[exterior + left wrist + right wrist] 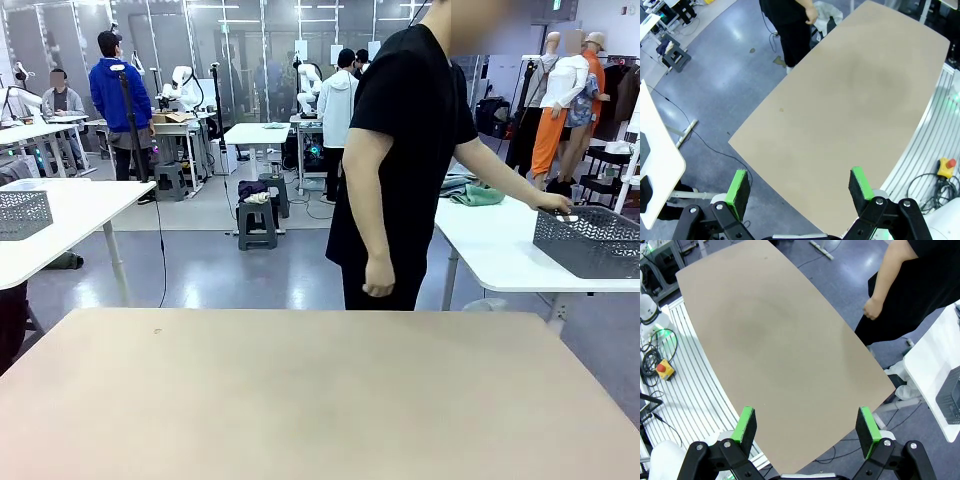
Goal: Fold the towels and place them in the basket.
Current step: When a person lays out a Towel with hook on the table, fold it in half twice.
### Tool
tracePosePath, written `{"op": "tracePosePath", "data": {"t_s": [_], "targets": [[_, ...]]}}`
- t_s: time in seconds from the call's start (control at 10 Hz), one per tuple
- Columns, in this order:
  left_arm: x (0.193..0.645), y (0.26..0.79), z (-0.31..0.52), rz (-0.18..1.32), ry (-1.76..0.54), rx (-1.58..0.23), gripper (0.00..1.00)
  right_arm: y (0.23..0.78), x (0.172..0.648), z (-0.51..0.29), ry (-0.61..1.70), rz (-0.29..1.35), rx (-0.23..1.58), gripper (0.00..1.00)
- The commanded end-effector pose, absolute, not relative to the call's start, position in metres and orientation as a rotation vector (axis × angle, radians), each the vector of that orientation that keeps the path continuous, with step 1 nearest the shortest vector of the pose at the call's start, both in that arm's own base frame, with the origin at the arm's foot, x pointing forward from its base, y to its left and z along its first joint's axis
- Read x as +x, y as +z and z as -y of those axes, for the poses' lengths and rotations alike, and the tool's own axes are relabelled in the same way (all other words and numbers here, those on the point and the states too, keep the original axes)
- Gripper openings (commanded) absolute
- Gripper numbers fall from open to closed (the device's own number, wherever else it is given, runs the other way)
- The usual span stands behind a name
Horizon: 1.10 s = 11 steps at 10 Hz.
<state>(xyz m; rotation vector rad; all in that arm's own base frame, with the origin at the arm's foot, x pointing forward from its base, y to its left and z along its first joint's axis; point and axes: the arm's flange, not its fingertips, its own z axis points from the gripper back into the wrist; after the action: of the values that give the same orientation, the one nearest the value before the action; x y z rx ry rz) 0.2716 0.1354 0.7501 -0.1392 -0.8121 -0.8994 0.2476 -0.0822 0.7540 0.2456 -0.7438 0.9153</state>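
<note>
A dark grey mesh basket (590, 241) stands on a white side table (500, 250) at the right, and a person in black touches its rim with one hand (553, 205). Crumpled cloths, one mint green (478, 195) and one blue-grey (458, 182), lie farther back on that side table. A corner of the basket (950, 400) also shows in the right wrist view. My left gripper (799, 189) hangs open high above the bare tan table (850, 100). My right gripper (806, 429) is open too, above the same table (770, 340).
The person (400, 150) stands at the tan table's far edge (300, 312), turned toward the side table. A paler grey mesh basket (22, 213) sits on another white table at the left. A red emergency stop button (946, 166) and cables lie on the ribbed base beside the table.
</note>
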Motion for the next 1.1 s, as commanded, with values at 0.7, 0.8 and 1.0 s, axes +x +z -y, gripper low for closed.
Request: {"op": "tracePosePath", "data": {"t_s": [0.7, 0.8, 1.0], "targets": [[0.2726, 0.7515, -0.1329, 0.822, -0.909, -0.143, 1.0, 0.7516, 0.2475, 0.0819, 0.93, 0.75, 0.252, 1.0], [0.2726, 0.7515, -0.1329, 0.822, -0.909, -0.143, 1.0, 0.7516, 0.2475, 0.0819, 0.93, 0.75, 0.252, 1.0], [0.2726, 0.7515, -0.1329, 0.822, -0.909, -0.143, 1.0, 0.7516, 0.2475, 0.0819, 0.93, 0.75, 0.252, 1.0]]}}
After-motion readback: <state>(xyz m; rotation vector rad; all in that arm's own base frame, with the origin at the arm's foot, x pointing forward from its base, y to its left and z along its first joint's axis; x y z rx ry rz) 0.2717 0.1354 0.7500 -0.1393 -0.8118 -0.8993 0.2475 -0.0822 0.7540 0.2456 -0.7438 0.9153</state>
